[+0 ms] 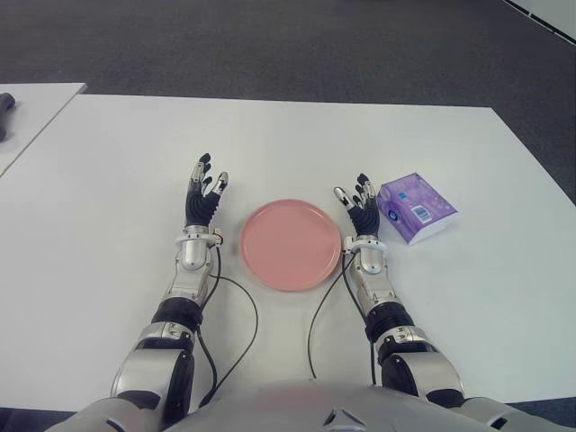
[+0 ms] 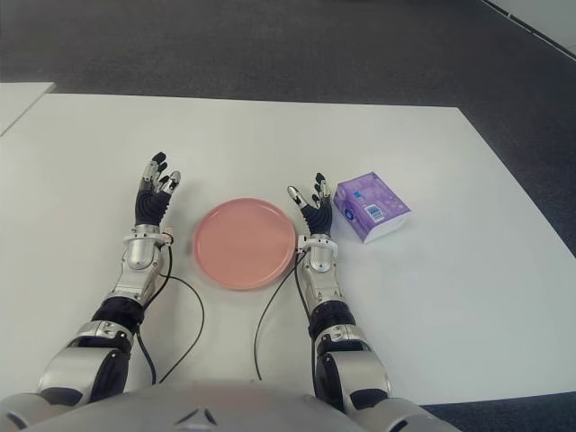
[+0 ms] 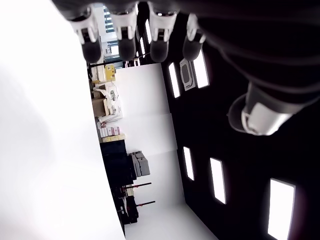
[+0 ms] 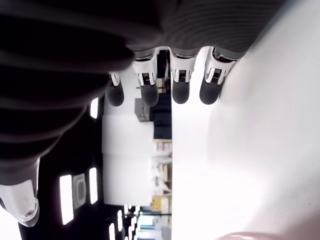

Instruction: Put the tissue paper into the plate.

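A purple pack of tissue paper lies on the white table, just right of my right hand. A round pink plate sits between my two hands with nothing on it. My right hand stands with its fingers straight and spread, holding nothing, a small gap from the pack. My left hand is left of the plate, its fingers likewise extended and holding nothing.
Black cables trail from both forearms across the table toward my body. A second white table with a dark object on it shows at the far left. Dark carpet lies beyond the table's far edge.
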Tool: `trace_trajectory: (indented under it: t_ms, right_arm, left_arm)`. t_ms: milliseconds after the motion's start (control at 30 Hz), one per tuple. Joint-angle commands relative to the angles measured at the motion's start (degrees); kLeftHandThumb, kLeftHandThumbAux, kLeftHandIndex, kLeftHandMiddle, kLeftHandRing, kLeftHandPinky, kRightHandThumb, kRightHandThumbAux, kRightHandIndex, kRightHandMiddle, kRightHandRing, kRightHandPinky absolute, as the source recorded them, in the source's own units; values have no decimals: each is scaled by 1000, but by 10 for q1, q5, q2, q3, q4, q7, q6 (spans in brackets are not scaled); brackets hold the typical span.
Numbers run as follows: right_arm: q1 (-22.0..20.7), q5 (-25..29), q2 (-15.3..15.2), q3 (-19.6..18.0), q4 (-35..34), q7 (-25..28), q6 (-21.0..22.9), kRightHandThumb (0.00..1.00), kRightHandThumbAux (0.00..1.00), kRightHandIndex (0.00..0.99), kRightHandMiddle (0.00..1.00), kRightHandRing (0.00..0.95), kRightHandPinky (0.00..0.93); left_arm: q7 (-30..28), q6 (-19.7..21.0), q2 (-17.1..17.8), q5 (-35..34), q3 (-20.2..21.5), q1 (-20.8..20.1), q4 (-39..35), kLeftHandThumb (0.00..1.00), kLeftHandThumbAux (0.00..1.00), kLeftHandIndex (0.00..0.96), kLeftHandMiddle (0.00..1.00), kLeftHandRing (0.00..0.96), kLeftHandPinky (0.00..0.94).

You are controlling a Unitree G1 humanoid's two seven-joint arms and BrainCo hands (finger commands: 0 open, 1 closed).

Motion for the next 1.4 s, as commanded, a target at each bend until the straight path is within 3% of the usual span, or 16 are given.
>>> trace_trajectory:
  t_ms: [33, 567, 867, 1067, 1400]
  right_arm:
    - [9, 1, 3, 1, 3, 1, 20, 133, 583, 6, 25, 0, 9]
    - [25, 5, -1, 2, -62, 16, 46, 158, 603, 3, 12, 0, 19]
    - [27, 3, -5, 9, -168, 35, 90, 167, 627, 4, 13, 0, 7]
    - [30, -7, -17, 14, -236, 45, 115, 166, 637, 5, 12, 0, 0]
    - [12, -14, -40, 9, -267, 52, 126, 163, 619, 6, 10, 0, 0]
  left_arm:
    - [0, 8, -2, -2, 1, -6, 3, 0, 479, 0, 0, 0, 0]
    - [21, 9, -11, 10, -2, -7, 2, 0, 480, 0, 0, 0, 0]
    - [29, 13, -18, 14, -5, -9, 4, 0, 493, 0, 0, 0, 0]
    - [30, 23, -24, 17, -8, -10, 0, 0, 505, 0, 0, 0, 0]
    - [32, 33, -32, 19, -10, -8, -12, 0, 502, 0, 0, 0, 0]
